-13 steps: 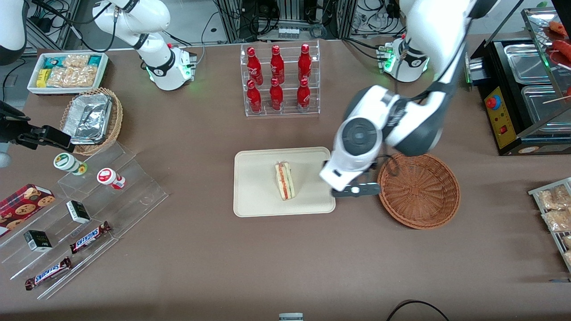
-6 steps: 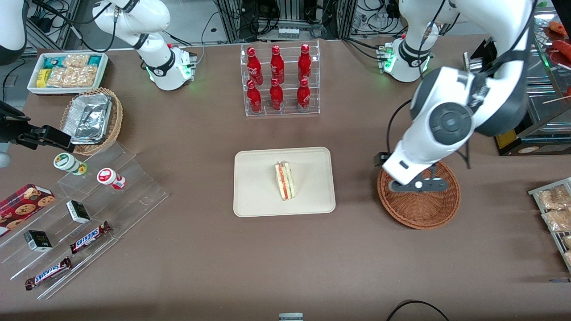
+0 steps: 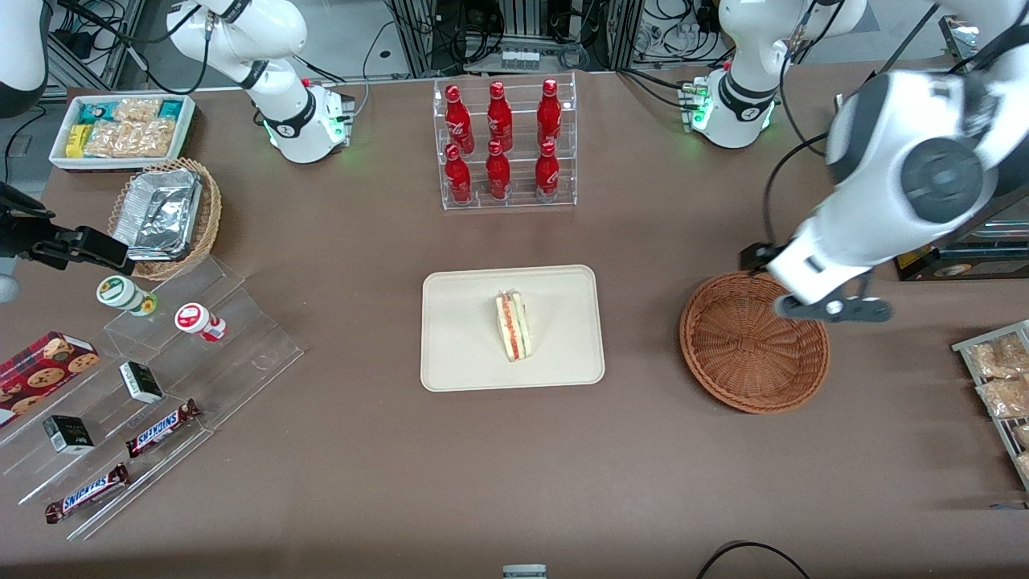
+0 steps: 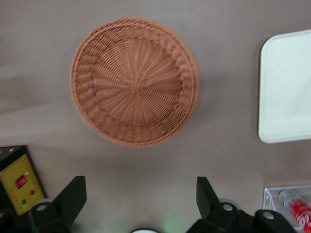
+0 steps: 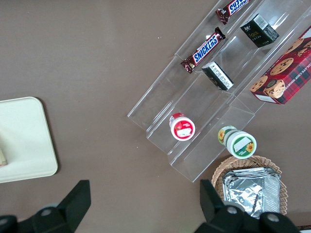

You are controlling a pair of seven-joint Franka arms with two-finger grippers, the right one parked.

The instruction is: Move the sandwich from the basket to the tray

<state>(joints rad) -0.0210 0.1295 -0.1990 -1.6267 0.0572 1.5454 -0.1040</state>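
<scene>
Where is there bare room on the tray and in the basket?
The tray is bare on both sides of the sandwich, which sits mid-tray. The basket holds nothing. The open claw hangs over the basket's rim nearest the working arm's end.

SNICKERS reads clearly on two candy bars (image 3: 163, 428) and (image 3: 87, 493) lying on the clear acrylic stand (image 3: 153, 402); the same brand shows on a bar in the right wrist view.

Bright even overhead light; soft shadows, wrist view slightly blurred
</scene>
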